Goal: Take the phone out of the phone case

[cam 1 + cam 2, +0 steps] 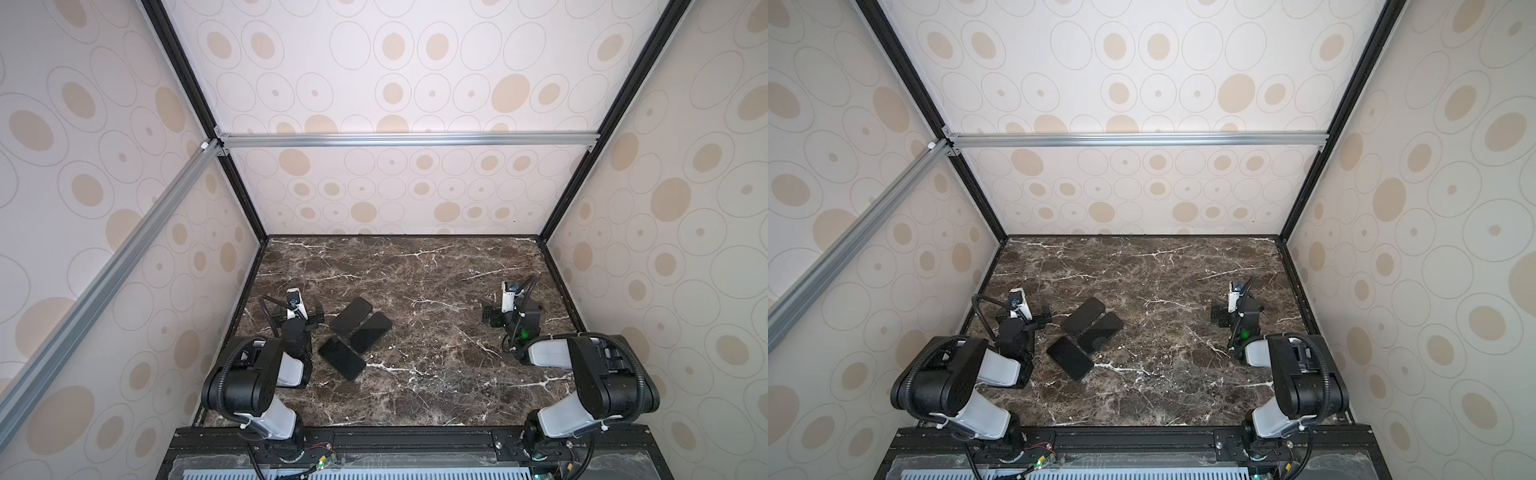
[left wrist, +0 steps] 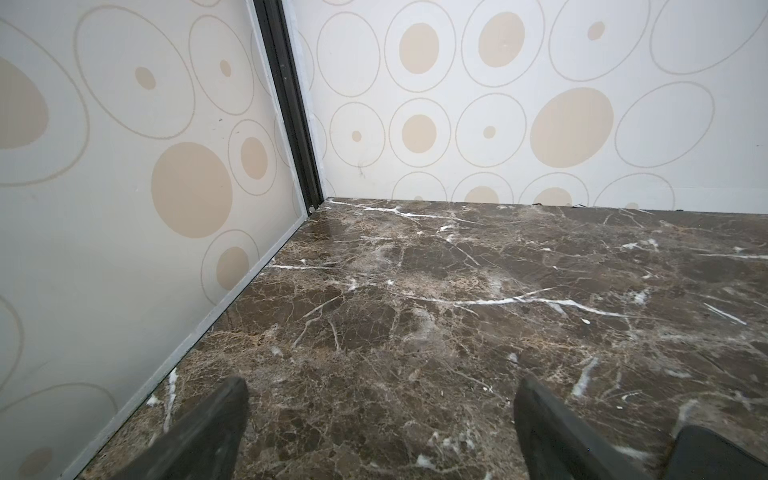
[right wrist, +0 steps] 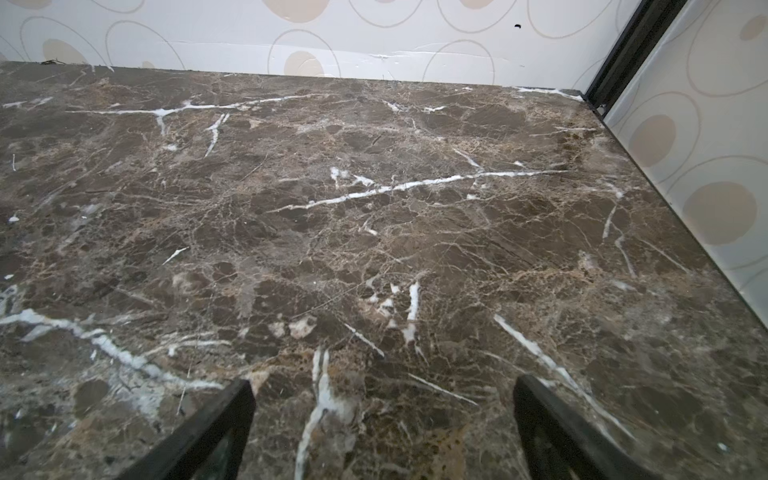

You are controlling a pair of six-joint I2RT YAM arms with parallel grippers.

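Confirm that the left fingers stand fully apart and grip nothing; the right fingers match them, spread over bare surface. Treat this as a ready pose, by judgement: both pairs sit low and clear so you can choose a grasp. Three flat black phones lie clustered just beside the left fingers, toward the right fingers yet well apart from those; all are thin, glossy and round-cornered; you cannot tell which wears the phone case.
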